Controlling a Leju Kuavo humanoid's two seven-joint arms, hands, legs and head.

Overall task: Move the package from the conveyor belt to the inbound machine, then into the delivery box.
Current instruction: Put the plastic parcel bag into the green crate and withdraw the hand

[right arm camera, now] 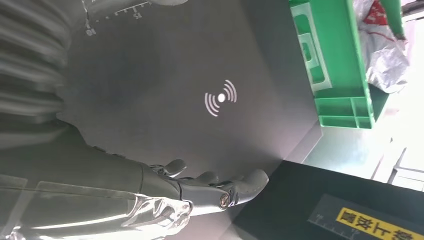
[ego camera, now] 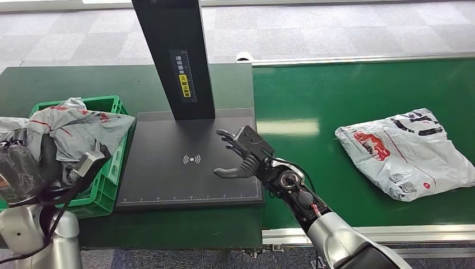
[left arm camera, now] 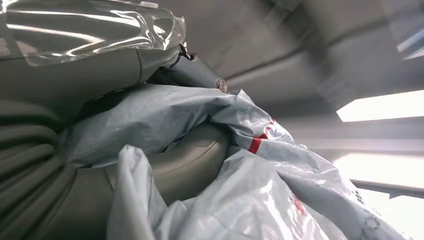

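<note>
While the left hand (ego camera: 33,159) clutches a grey package (ego camera: 75,126) over the green crate (ego camera: 109,168), right hand (ego camera: 243,154) empty, fingers spread, over the black plate's right side.

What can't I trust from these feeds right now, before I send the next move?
- Left robot hand: the head view's left edge cuts it and the grey package covers it; its hold is clear only up close at the left wrist.
- Green box inside: hidden by that package.
- Print on the package on the belt: too small in the head view.
- Yellow label on the machine post: cut off in the right wrist view.
</note>
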